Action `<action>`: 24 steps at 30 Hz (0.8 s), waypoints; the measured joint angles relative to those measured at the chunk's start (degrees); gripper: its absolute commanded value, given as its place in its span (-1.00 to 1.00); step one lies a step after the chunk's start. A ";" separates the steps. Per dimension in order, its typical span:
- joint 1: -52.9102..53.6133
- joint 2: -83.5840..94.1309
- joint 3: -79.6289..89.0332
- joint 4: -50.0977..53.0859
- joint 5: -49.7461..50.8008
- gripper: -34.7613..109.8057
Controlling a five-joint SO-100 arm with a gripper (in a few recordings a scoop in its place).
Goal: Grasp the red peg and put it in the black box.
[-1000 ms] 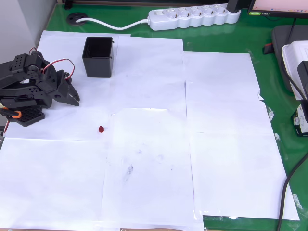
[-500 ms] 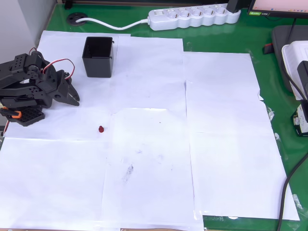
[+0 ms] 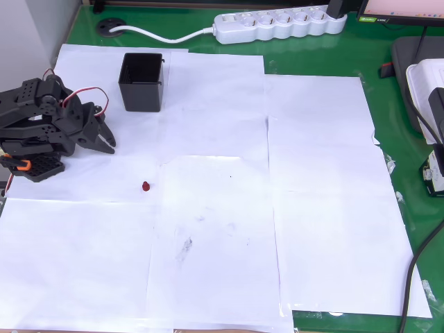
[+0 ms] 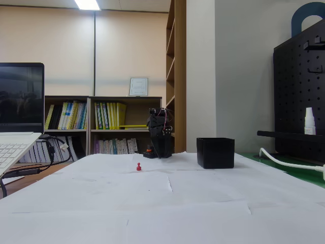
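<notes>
The tiny red peg [image 3: 146, 186] stands alone on the white paper, below and slightly right of the black box [image 3: 141, 82] in the overhead view. The box is upright with its dark hollow open upward. My black arm is folded at the left edge, and its gripper [image 3: 109, 141] points right, slightly open with nothing in it. It sits left of both the box and the peg, a short way from each. In the fixed view the peg [image 4: 138, 166] stands left of the box [image 4: 215, 152], with the folded arm [image 4: 159, 136] behind and between them.
White paper sheets [image 3: 229, 208] cover a green table [image 3: 388, 139]. A white power strip [image 3: 281, 24] and its cable lie along the far edge. Dark equipment and cables [image 3: 423, 104] crowd the right edge. A laptop [image 4: 18, 132] stands at the left in the fixed view.
The arm's wrist and gripper have shifted very slightly. The peg and the box have not moved.
</notes>
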State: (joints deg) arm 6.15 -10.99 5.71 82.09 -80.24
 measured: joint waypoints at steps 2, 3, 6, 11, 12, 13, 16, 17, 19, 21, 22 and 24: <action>3.08 0.00 0.00 0.00 -0.26 -0.42; 3.69 0.00 0.00 0.00 -2.02 -0.42; 3.60 0.09 -0.79 0.18 -7.21 -0.43; 5.10 3.52 -0.97 -4.75 -16.52 -0.44; 5.98 4.92 -0.97 -6.50 -17.05 -0.44; 6.77 6.24 -0.97 -8.35 -17.23 -0.44; 8.53 9.23 -0.97 -13.10 -16.44 -0.52; 8.96 10.02 -0.97 -14.77 -15.73 -0.52; 10.81 12.22 -1.05 -18.90 -14.68 -0.52; 12.57 15.82 -1.05 -23.20 -14.15 -0.52; 13.10 17.40 -1.05 -25.14 -13.97 -0.52; 14.15 20.39 -1.05 -28.56 -13.89 -0.52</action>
State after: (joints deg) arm 20.30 9.40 4.66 53.53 -94.13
